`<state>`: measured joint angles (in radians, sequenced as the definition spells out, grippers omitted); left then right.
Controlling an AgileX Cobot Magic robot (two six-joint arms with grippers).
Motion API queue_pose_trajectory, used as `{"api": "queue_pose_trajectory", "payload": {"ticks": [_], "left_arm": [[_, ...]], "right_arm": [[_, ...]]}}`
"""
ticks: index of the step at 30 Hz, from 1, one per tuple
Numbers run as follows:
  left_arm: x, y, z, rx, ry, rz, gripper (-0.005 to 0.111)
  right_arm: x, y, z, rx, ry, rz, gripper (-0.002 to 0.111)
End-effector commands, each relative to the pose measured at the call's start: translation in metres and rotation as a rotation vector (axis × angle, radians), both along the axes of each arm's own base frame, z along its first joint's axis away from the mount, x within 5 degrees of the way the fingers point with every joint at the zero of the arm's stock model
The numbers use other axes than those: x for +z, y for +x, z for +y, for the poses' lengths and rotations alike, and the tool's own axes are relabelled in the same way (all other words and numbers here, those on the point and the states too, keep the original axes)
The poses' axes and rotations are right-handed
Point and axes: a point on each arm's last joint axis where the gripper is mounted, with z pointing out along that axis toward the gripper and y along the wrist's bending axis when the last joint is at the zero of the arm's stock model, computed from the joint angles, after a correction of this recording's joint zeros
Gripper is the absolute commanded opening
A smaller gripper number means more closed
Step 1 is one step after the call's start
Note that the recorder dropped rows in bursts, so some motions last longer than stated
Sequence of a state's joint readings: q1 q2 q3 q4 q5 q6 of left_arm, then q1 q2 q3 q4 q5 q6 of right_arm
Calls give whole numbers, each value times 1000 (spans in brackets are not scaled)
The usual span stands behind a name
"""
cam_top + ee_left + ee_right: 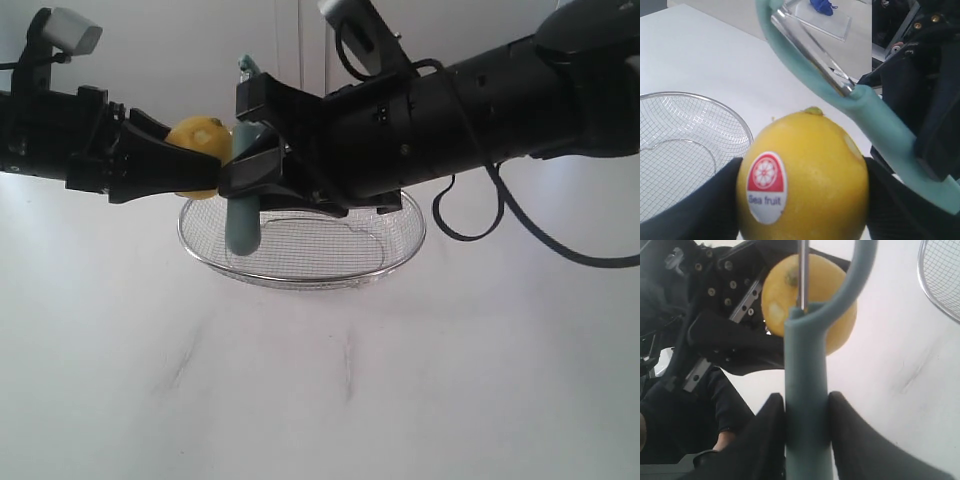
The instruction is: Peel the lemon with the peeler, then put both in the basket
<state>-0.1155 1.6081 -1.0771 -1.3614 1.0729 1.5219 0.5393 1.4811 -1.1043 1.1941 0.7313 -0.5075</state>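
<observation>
L hand [195, 165] grips lemon [197, 133], R hand [248, 168] grips peeler [242, 228]; only L wrist cam shows lemon's red sticker [766, 186].

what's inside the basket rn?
Only bare mesh shows in the basket. Its far side is covered by the peeler and right gripper, so that part can't be checked.

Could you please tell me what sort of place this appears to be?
Most likely a robotics lab bench rather than a kitchen: a plain white tabletop, the left gripper holding a stickered lemon, the right gripper holding a peeler, and a wire basket set out as a prop.
</observation>
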Motion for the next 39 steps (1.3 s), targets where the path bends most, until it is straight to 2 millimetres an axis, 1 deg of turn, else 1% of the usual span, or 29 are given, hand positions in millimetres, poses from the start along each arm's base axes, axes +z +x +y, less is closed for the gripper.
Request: {"api": "queue_pose_trajectory", "payload": {"ticks": [1, 4, 11, 14, 19, 23, 32, 39], "left_arm": [[4, -4, 0, -7, -27, -2, 0], [4, -4, 0, -7, -27, -2, 0], [4, -4, 0, -7, -27, -2, 0], [4, -4, 0, -7, -27, -2, 0], [4, -4, 0, -7, -27, -2, 0], [4, -4, 0, -7, -27, -2, 0], [4, -4, 0, -7, -27, -2, 0], [4, -4, 0, -5, -26, -3, 0]], "right_arm": [[3, -1, -3, -1, -18, -45, 0], [-2, -1, -5, 14, -85, -69, 0], [-6, 0, -8, 19, -153, -83, 0], [-12, 1, -13, -2, -236, -71, 0], [-17, 3, -19, -20, -316, -75, 0], [-22, 5, -18, -17, -331, -69, 0], [-55, 15, -9, 12, -372, 71, 0], [-69, 17, -1, 20, -340, 173, 0]]}}
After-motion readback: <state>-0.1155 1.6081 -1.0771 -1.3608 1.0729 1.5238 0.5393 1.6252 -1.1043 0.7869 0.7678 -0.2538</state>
